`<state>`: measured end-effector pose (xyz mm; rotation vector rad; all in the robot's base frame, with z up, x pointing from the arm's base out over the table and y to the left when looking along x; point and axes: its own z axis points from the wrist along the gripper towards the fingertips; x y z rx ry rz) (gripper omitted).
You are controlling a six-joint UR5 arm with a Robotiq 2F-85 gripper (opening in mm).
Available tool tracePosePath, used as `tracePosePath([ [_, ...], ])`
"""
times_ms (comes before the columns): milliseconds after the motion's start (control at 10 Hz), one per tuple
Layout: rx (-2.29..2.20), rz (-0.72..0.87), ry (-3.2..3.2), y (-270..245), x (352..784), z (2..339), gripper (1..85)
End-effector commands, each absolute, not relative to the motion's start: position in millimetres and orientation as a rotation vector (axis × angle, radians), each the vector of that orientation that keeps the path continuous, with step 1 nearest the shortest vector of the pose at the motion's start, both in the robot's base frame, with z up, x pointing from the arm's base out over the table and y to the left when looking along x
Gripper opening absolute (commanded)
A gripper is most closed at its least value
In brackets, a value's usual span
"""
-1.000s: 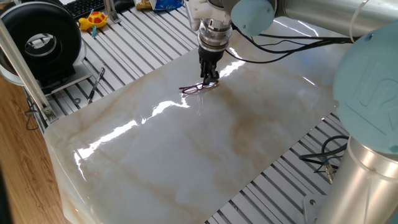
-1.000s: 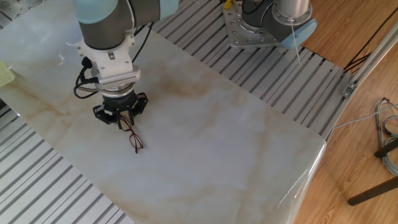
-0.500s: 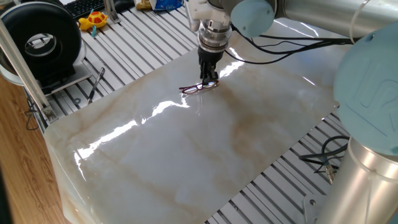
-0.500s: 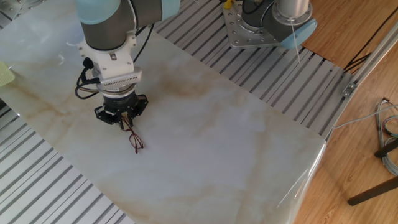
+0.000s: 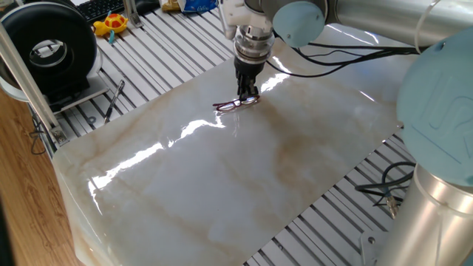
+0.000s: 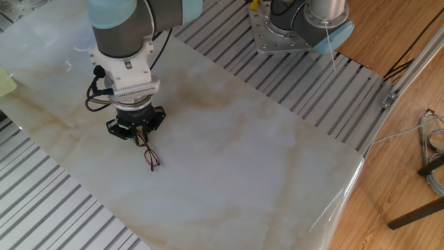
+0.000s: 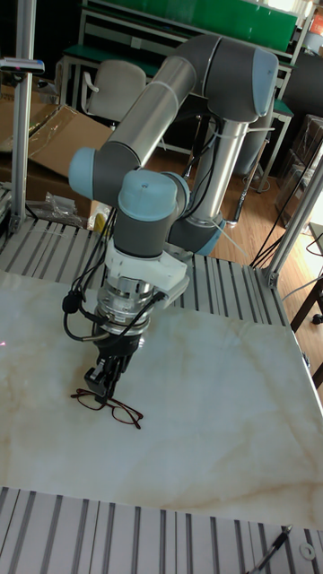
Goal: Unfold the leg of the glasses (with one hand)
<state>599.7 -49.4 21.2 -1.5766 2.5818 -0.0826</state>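
Note:
The glasses (image 5: 235,103) lie on the marble board (image 5: 244,170), a thin dark-red wire frame with clear lenses. They also show in the other fixed view (image 6: 152,158) and in the tall fixed view (image 7: 115,406). My gripper (image 5: 249,94) points straight down at their far end, its fingers close together on a thin leg of the frame. The other fixed view has the gripper (image 6: 141,139) just above the lenses, and the tall view shows the gripper (image 7: 105,383) touching the frame's left part. How far the leg is swung out is too small to tell.
A black pen-like tool (image 5: 114,100) lies on the slatted table left of the board. A black round device (image 5: 49,46) and a yellow toy (image 5: 111,24) stand at the far left. Cables (image 5: 384,186) hang by the arm's base (image 6: 300,26).
The gripper and wrist have shifted a few pixels sideways along the board. The glasses stay nearly where they were.

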Motion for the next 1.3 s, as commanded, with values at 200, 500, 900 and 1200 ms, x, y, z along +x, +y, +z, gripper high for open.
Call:
tracePosePath([
  [200, -1.547, -0.076, 2.582, -45.4, 602.9, 22.2, 9.3],
  [500, -1.544, -0.086, 2.584, -46.1, 603.7, 24.4, 1.3],
  [900, -1.554, -0.111, 2.609, -49.8, 598.6, 42.3, 1.3],
  [1200, -1.56, -0.1, 2.652, -48.7, 589.2, 66.6, 1.3],
])
